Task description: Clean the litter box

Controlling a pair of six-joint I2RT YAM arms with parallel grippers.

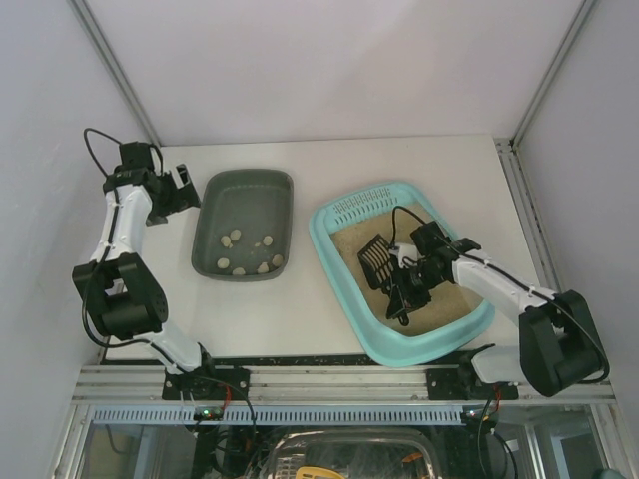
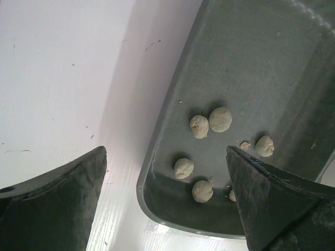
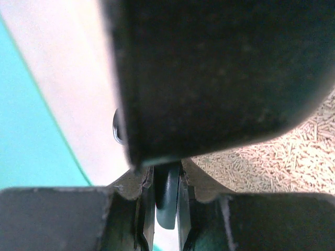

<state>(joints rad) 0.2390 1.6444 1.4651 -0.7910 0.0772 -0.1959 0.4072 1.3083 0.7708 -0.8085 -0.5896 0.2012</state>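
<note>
The turquoise litter box (image 1: 326,249) lies right of centre, with a slotted grille (image 1: 361,207) at its far end and tan litter (image 1: 444,299) inside. My right gripper (image 1: 414,281) is over the litter, shut on the handle (image 3: 167,201) of a black slotted scoop (image 1: 373,256). In the right wrist view the scoop (image 3: 209,78) fills the top, with litter (image 3: 293,151) at right and the turquoise wall (image 3: 31,136) at left. My left gripper (image 1: 188,190) is open and empty beside the grey tray's far left edge. Its fingers (image 2: 68,193) are above the table, just left of that tray.
A dark grey-green tray (image 1: 245,195) stands left of centre and holds several pale round clumps (image 1: 235,239), which also show in the left wrist view (image 2: 220,119). White walls enclose the table on the left, the right and at the back.
</note>
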